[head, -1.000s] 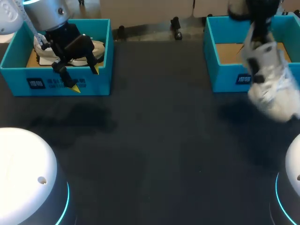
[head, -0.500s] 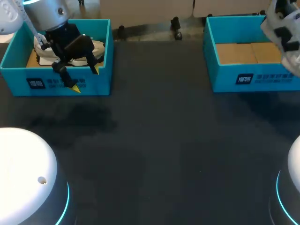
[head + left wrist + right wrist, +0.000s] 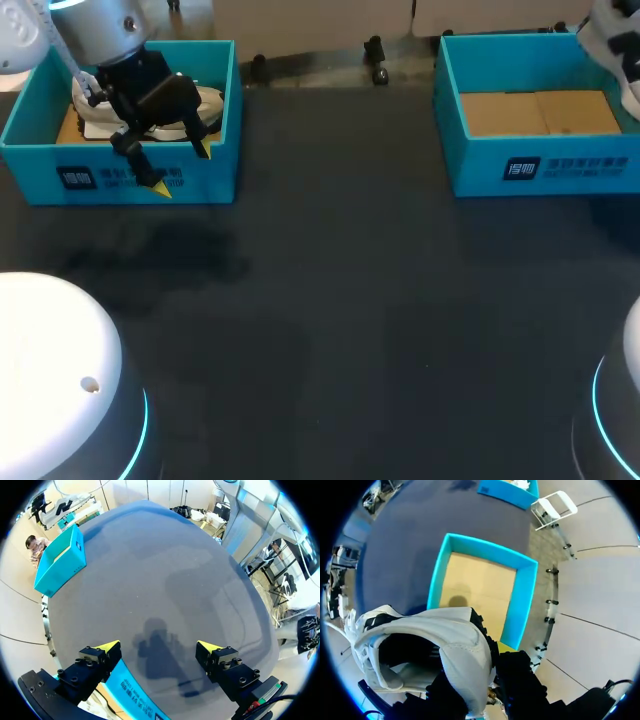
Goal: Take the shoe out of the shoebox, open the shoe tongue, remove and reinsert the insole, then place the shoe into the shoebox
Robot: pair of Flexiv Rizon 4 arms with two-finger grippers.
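Observation:
My right gripper (image 3: 487, 672) is shut on the heel of a white shoe (image 3: 427, 640) and holds it high over the empty blue shoebox (image 3: 520, 595), whose cardboard floor is bare. In the head view only part of that shoe (image 3: 612, 45) shows, at the far right corner above this box (image 3: 540, 165). My left gripper (image 3: 183, 168) hangs open over the front wall of the left blue shoebox (image 3: 60, 150), where a second white shoe (image 3: 208, 100) lies. In the left wrist view the open left gripper (image 3: 159, 647) holds nothing, with the box's edge (image 3: 131, 690) under it.
Dark tabletop (image 3: 340, 300) stretches between the two boxes and toward the front. Two white robot bases (image 3: 50, 370) stand at the front corners. In the left wrist view the right box (image 3: 60, 560) is far ahead across the table.
My right arm has carried the white shoe from in front of the right box back, to the far right corner above it. My left arm has stayed still.

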